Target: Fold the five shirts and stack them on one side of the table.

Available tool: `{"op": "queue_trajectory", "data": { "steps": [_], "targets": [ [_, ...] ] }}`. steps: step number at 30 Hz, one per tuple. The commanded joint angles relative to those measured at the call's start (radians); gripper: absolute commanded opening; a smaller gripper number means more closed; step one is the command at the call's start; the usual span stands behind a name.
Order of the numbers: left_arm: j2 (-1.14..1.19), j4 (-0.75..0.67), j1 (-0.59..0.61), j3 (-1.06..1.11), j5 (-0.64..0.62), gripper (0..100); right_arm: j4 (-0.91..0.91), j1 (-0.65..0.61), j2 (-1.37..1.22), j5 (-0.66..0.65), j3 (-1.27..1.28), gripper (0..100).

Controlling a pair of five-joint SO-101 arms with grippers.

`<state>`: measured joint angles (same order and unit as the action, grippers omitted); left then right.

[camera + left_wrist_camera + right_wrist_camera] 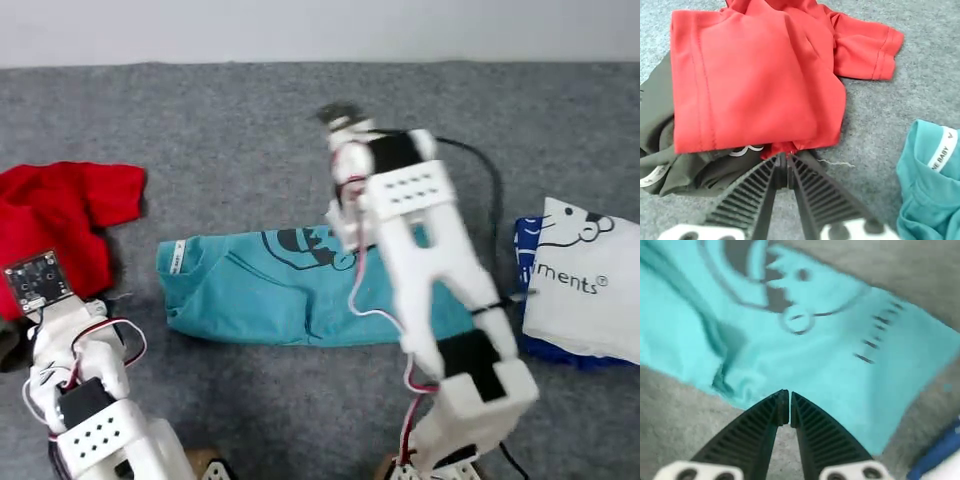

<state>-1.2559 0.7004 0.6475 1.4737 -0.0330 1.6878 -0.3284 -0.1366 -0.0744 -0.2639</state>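
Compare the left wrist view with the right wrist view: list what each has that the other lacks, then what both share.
Left, not right: the red shirt lying over a dark olive shirt. Right, not left: the dark print on the teal shirt and a blue shirt edge. Both: the teal shirt, the grey table, and shut fingers, the left fingers and the right fingers.

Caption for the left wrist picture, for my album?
Red shirt lying partly over a dark olive shirt, teal shirt nearby.
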Motion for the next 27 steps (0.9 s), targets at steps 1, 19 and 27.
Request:
{"op": "queue_trajectory", "data": {
  "steps": [1,19,27],
  "targets": [
    [-0.018,-0.026,0.003,-0.004,-0.008,2,0.008,0.087,0.122,0.103,0.058,7.7],
    [-0.018,-0.038,0.003,0.005,-0.008,2,-0.473,0.294,0.074,0.261,0.525,27.0],
    [-0.018,-0.038,0.003,0.007,-0.008,2,-0.518,0.306,-0.025,0.261,0.522,31.8]
  ]
}}
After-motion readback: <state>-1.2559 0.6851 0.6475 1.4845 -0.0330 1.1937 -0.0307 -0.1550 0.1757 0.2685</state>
